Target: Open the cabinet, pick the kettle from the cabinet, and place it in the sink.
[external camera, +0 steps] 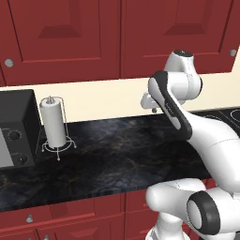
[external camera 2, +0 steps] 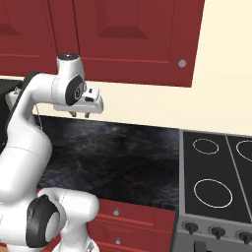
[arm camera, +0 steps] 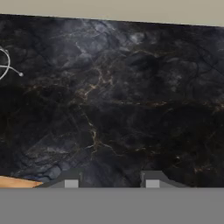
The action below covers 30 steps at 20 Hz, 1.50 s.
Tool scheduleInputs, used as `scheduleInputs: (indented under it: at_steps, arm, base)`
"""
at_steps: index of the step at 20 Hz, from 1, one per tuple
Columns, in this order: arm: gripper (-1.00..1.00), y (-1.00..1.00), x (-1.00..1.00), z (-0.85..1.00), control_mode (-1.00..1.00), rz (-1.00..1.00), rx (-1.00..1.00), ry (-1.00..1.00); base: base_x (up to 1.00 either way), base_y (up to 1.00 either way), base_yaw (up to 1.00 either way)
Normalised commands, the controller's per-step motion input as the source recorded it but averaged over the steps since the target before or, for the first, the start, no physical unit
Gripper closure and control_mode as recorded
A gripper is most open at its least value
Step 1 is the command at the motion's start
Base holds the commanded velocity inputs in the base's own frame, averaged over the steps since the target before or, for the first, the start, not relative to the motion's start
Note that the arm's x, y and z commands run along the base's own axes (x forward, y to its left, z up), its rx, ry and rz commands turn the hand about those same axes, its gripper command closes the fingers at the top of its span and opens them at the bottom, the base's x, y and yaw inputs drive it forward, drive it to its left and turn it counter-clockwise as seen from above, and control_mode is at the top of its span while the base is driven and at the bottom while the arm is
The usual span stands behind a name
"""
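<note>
White two-finger gripper hangs above dark marble countertop, fingers pointing down, jaws partly apart w/ nothing between. Dark red raised-panel wall cabinet w/ round silver knob sits above countertop, door shut. White paper-towel roll on wire stand stands on countertop, left of gripper.

cabinet: cropped by top edge, upper half of left base view.
microwave: cut by left edge, dials readable, rest lost.
stovetop: cropped at right and bottom edges.
paper towel holder: wire base only, far left edge of hand view.
gripper: tips and gap clear in hand view.
</note>
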Motion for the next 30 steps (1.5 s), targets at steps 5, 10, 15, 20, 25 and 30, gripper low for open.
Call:
scheduleInputs:
  at_steps: [5, 10, 15, 20, 25, 30]
  arm:
    - [-1.0, -0.01, -0.07, 0.0, -1.0, 0.0, 0.0, 0.0]
    - [-1.0, -0.08, -0.17, 0.0, -1.0, 0.0, 0.04, -0.14]
    - [-1.0, -0.12, -0.15, 0.04, -1.0, 0.0, 0.11, -0.15]
    - [-1.0, -0.18, -0.1, 0.14, -1.0, 0.0, 0.01, 0.02]
    - [-1.0, -0.25, -0.15, 0.17, -1.0, 0.0, -0.05, 0.03]
    - [-1.0, -0.28, -0.12, 0.17, -1.0, 0.0, -0.11, 0.02]
  base:
    - [0.0, 0.0, 0.0]
    - [0.0, 0.0, 0.0]
    - [0.0, 0.0, 0.0]
    - [0.0, 0.0, 0.0]
    - [0.0, 0.0, 0.0]
    - [0.0, 0.0, 0.0]
